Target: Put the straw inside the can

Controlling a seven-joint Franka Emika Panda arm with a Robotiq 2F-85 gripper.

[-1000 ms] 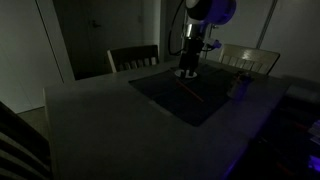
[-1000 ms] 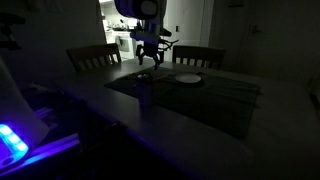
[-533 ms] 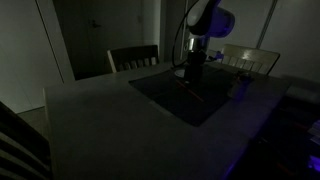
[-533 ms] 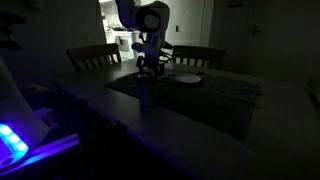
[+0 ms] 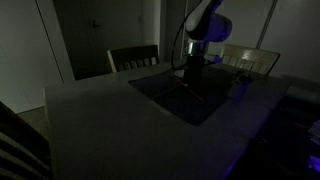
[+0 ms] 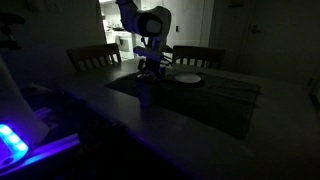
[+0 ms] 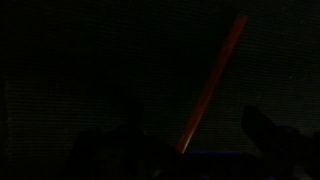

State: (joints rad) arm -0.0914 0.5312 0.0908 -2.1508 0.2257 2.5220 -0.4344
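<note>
Lighting is very poor in all views; findings are limited accordingly.

Straw: lying flat on the dark mat that covers part of the table. In the wrist view its long axis runs from about 1 o'clock down to about 7 o'clock, with the near end reaching the lower edge of the frame between the two dark shapes of the jaws. In an exterior view it shows only as a faint reddish line just below the jaws.

Jaws: spread wide and holding nothing. They hang low over the mat on the single arm, one side at about 5 o'clock and the other at about 7 o'clock of the wrist frame. Whether they touch the mat cannot be told.

Can: upright at the near edge of the mat, at roughly 6 o'clock from the jaws in that view and apart from them. The white plate lies at about 3 o'clock from the jaws.

Assessment: the task is at the pick-up stage, with the straw not yet gripped. The straw's near end sits inside the gap, skewed toward 1 o'clock, so closing should catch it near that end. The long free length may then sag or swing.
</note>
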